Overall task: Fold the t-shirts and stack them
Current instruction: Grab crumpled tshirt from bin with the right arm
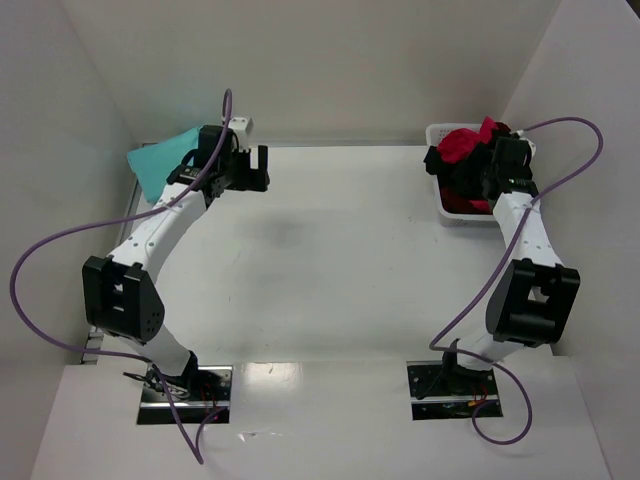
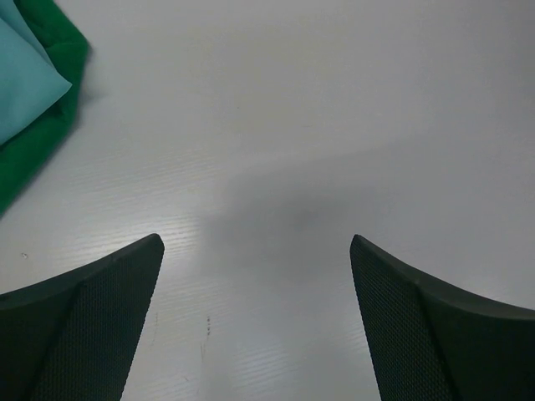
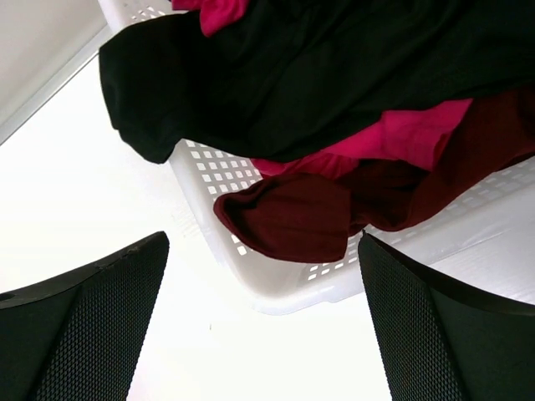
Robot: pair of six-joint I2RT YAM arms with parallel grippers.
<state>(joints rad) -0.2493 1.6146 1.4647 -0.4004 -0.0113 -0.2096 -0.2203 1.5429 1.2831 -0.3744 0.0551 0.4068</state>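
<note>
Shirts spill from basket just ahead of empty, wide-open right gripper; left gripper gapes empty too.

Ahead-left of your left claw, the teal soft cloth shirt and the green cloth shirt beneath it run off the frame. Ahead of your right claw, the black cloth shirt hides most of the white plastic lattice basket; both are cut off at the top.
</note>
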